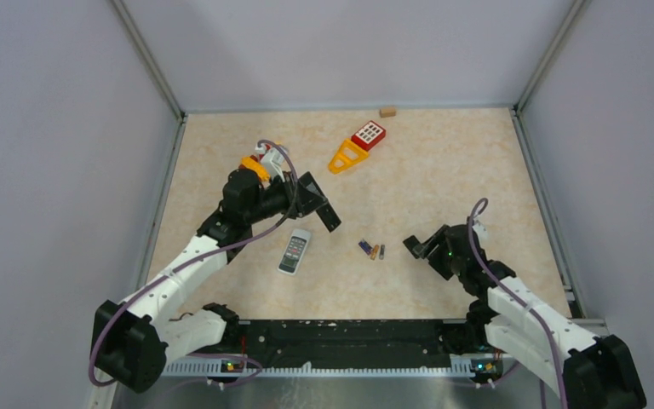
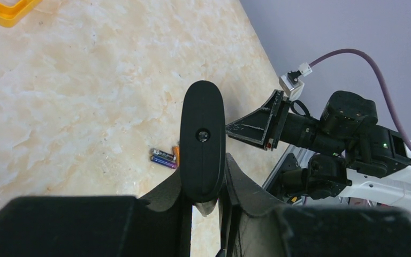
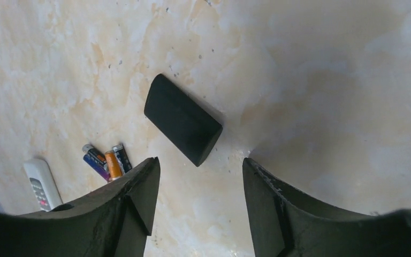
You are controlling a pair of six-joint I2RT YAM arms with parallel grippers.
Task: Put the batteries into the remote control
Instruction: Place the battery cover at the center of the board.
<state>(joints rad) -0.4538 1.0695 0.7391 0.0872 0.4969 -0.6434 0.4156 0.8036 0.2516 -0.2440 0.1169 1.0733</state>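
Observation:
My left gripper (image 1: 311, 198) (image 2: 208, 182) is shut on a long black remote control (image 1: 328, 217) (image 2: 202, 139), held above the table with its narrow end, which has one small round spot, facing the wrist camera. A small cluster of batteries (image 1: 372, 250) (image 2: 163, 158) (image 3: 106, 160), purplish-blue, orange-brown and dark grey, lies on the table between the arms. My right gripper (image 1: 415, 245) (image 3: 200, 163) hovers just right of them, open and empty. A flat black cover piece (image 3: 182, 119) lies on the table just beyond its fingertips. A white remote (image 1: 294, 252) (image 3: 42, 183) lies left of the batteries.
An orange triangular toy (image 1: 347, 157) and a red keypad toy (image 1: 369, 135) lie at the back centre. A small wooden block (image 1: 387, 111) sits by the far wall. Grey walls close in the table on the left, right and back.

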